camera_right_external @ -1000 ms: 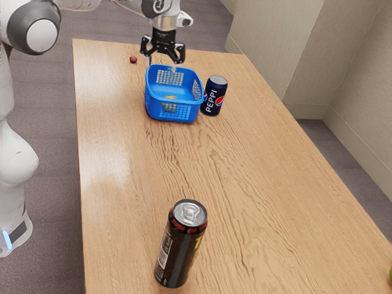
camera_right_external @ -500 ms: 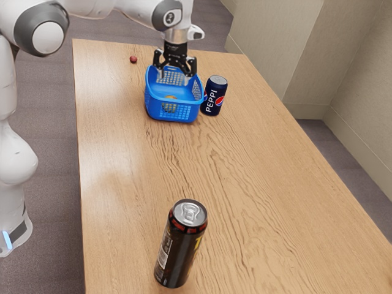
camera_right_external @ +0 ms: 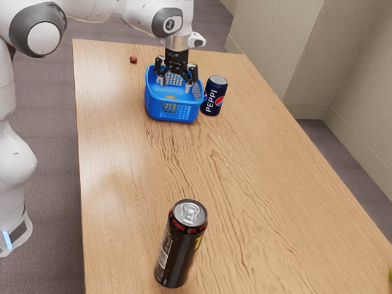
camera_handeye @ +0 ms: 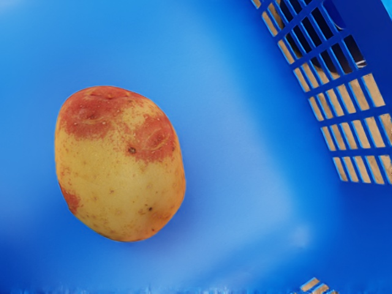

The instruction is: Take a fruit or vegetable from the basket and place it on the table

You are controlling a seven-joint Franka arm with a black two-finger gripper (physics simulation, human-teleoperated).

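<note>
exterior view: wooden table [camera_right_external: 122,153] stands on greyish carpet [camera_right_external: 52,122], near pale walls [camera_right_external: 361,92]. the gripper [camera_right_external: 176,84] has its fingers apart, at the blue basket [camera_right_external: 188,114].

wrist view: yellow-red potato [camera_handeye: 120,164] lies on the basket's floor, below the fingers, apart from the meshed wall.

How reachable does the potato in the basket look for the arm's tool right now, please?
Probably yes: the tool stands open in the mouth of the basket, and nothing covers the potato, though the basket may limit sideways room.
</note>
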